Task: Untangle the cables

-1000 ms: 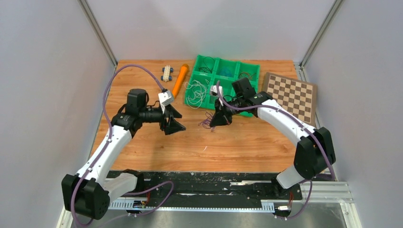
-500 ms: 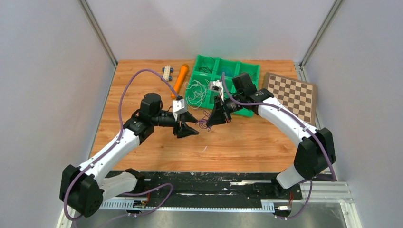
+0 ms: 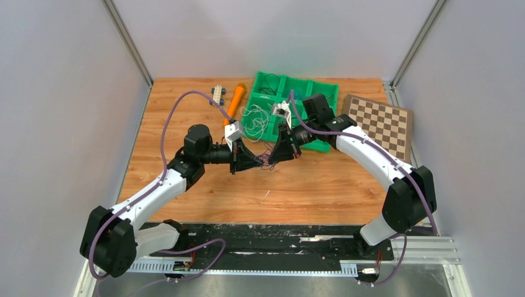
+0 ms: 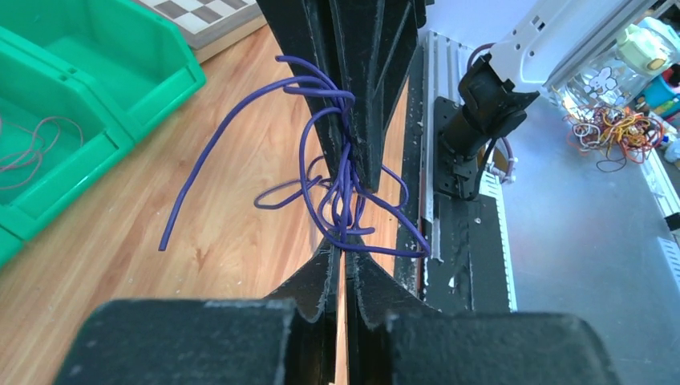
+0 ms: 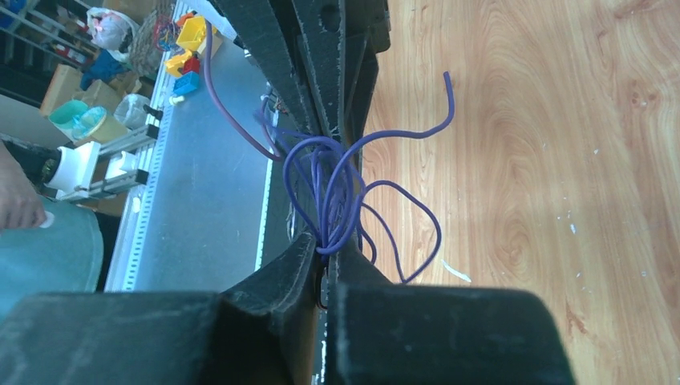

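The cables are a small clump of thin purple wires [image 3: 267,159], hanging well above the wooden table between my two grippers. My left gripper [image 3: 259,162] comes in from the left and is shut on the clump's near end [image 4: 343,233]. From the right, my right gripper [image 3: 276,157] pinches the other side of the same clump [image 5: 330,241], its jaws almost together around several strands. The two fingertip pairs face each other, nearly touching. Loose purple loops and ends [image 4: 208,176] curl out sideways. The left wrist view shows my left gripper [image 4: 345,245], the right wrist view my right gripper [image 5: 327,250].
A green compartment bin [image 3: 327,93] with more thin wires stands behind the grippers. A tangle of white wires [image 3: 255,120] lies at its front left. An orange marker [image 3: 234,102] and a small toy block [image 3: 217,94] lie at the back; a checkerboard [image 3: 379,124] lies at the right.
My left arm has swung right to the clump and its jaws have gone from wide open to shut on the purple wires. The right gripper has risen a little, still holding them.
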Robot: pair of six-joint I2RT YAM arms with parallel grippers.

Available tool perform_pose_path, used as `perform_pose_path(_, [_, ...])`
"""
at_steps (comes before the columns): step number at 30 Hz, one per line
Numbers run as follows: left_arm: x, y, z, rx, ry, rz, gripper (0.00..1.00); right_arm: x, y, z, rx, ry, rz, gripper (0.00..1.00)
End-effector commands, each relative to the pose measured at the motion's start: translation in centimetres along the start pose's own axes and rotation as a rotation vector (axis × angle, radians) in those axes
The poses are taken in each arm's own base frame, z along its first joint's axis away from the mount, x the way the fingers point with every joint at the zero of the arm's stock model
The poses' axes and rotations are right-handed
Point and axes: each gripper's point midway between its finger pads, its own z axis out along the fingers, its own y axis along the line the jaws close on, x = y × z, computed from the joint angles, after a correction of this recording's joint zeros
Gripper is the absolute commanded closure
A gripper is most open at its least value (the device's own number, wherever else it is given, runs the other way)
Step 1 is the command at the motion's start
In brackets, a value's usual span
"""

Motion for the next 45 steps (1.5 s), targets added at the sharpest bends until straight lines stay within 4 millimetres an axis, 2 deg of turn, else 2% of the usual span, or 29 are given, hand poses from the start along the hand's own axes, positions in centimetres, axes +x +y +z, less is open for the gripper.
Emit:
perform_pose_path(1, [-1.3, -1.1, -0.2, 0.008, -0.048, -0.001, 1.00, -2.1, -0.3, -1.1, 0.009, -0.052, -0.026, 0.90])
perform_pose_path(3, [-0.8, -1.2, -0.8, -0.014, -0.034, 0.002, 1.00, -2.7, -1.2, -2.5, 0.044, -0.080, -0.009, 0.88])
perform_pose_path(7, [1.6, -0.8, -2.3, -0.064, 0.026, -0.016, 1.00, -4.1, -2.4, -5.2, 0.111, -0.133, -0.002, 0.87])
perform_pose_path(12, [5.2, 1.0, -4.9, -0.165, 0.144, -0.040, 1.00, -4.8, -3.7, -8.3, 0.209, -0.187, 0.017, 1.00])
perform_pose_path(14, [5.4, 1.3, -5.7, -0.176, 0.158, -0.039, 1.00, -4.4, -4.2, -9.0, 0.254, -0.193, 0.025, 1.00])
perform_pose_path(15, [5.3, 1.3, -5.8, -0.174, 0.158, -0.021, 1.00, -4.0, -4.3, -8.9, 0.255, -0.190, 0.038, 0.92])
perform_pose_path(17, [5.0, 0.9, -5.9, -0.156, 0.147, -0.002, 1.00, -3.1, -3.9, -8.2, 0.216, -0.186, 0.091, 0.62])
perform_pose_path(18, [4.6, 0.8, -5.7, -0.144, 0.134, 0.016, 1.00, -2.8, -3.6, -7.5, 0.194, -0.179, 0.110, 0.52])
perform_pose_path(20, [3.9, 0.7, -5.5, -0.130, 0.117, 0.037, 1.00, -2.1, -2.9, -5.8, 0.164, -0.151, 0.108, 0.40])
perform_pose_path(22, [3.8, 0.6, -5.0, -0.105, 0.130, 0.045, 1.00, -1.9, -2.4, -3.9, 0.146, -0.123, 0.094, 0.36])
perform_pose_path(26, [3.8, -0.4, -3.7, -0.045, 0.168, 0.100, 1.00, -2.5, -3.0, -0.6, 0.145, -0.097, 0.105, 0.34])
perform_pose_path(30, [3.5, -0.8, -2.7, -0.019, 0.179, 0.112, 1.00, -3.4, -4.0, 1.1, 0.153, -0.080, 0.088, 0.34])
perform_pose_path(33, [3.2, -0.9, -2.2, -0.009, 0.180, 0.114, 1.00, -2.3, -4.8, 2.1, 0.174, -0.045, 0.068, 0.40])
perform_pose_path(37, [3.2, -0.9, -1.8, -0.004, 0.188, 0.117, 1.00, -1.1, -4.7, 2.7, 0.172, -0.012, 0.048, 0.51])
perform_pose_path(41, [3.4, -0.7, -1.5, -0.003, 0.196, 0.112, 1.00, -0.9, -4.9, 3.2, 0.187, 0.003, 0.023, 0.52])
perform_pose_path(45, [3.8, -0.6, -1.2, -0.007, 0.212, 0.110, 1.00, -0.5, -5.7, 4.2, 0.196, 0.030, 0.014, 0.62])
